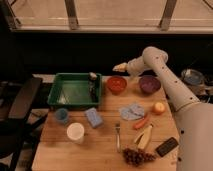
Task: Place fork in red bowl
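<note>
- The claw [120, 67] is up in the air at the back of the bench [107, 150]. It hangs just above the back rim of the red bowl [116, 84].
- The claw is mostly open, but I cannot tell if it has hold of anything.
- The fork [118, 136] lies flat on the bench near the front edge, well apart from the claw. It points away from the front edge, toward the red bowl.
- The fork lies between the white cup [75, 132] on its left and the banana [145, 137] on its right.
- The grapes [137, 156] are just beside the fork's near end.
- The orange carrot [141, 122] lies a bit past the banana.
- The purple bowl [149, 84] sits to the right of the red bowl.
- The green tray [75, 90] sits to the left of the red bowl.
- A blue sponge [93, 117] lies in front of the tray.
</note>
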Robot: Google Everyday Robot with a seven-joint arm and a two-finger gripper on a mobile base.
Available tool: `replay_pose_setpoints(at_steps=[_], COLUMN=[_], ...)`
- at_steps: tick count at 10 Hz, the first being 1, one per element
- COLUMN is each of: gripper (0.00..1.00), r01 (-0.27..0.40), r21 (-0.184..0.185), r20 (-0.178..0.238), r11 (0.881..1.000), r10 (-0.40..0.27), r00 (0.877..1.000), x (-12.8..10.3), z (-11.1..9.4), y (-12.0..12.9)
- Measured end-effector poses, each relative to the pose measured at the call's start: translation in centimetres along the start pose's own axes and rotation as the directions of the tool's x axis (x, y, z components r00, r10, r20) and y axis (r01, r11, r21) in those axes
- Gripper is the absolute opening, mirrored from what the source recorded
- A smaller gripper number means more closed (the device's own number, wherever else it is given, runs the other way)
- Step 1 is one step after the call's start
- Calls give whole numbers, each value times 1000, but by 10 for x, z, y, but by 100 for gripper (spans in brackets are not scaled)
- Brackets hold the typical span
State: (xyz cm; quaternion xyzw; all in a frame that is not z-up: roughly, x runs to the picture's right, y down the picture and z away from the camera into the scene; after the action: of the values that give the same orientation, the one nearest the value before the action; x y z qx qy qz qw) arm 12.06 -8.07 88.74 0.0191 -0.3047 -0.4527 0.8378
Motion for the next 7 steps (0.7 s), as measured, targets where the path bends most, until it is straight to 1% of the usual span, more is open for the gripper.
replay_pose_setpoints(at_steps=[1, 2, 3, 4, 5, 6, 7], gripper=[75, 75, 75, 75, 75, 75, 75], r01=[21, 36, 37, 35, 28, 22, 9], r21=[-18, -33, -43, -53, -63, -74, -82], r20=[13, 24, 28, 33, 46, 56, 75], r11=[1000, 999, 998, 998, 998, 997, 997], r10=[-21, -35, -36, -33, -25, -18, -3], r00=[1000, 999, 999, 999, 999, 998, 997], x=[-4, -14, -23, -36, -54, -67, -85], z=[-3, -5, -10, -17, -24, -28, -33], y=[1, 2, 7, 14, 22, 28, 35])
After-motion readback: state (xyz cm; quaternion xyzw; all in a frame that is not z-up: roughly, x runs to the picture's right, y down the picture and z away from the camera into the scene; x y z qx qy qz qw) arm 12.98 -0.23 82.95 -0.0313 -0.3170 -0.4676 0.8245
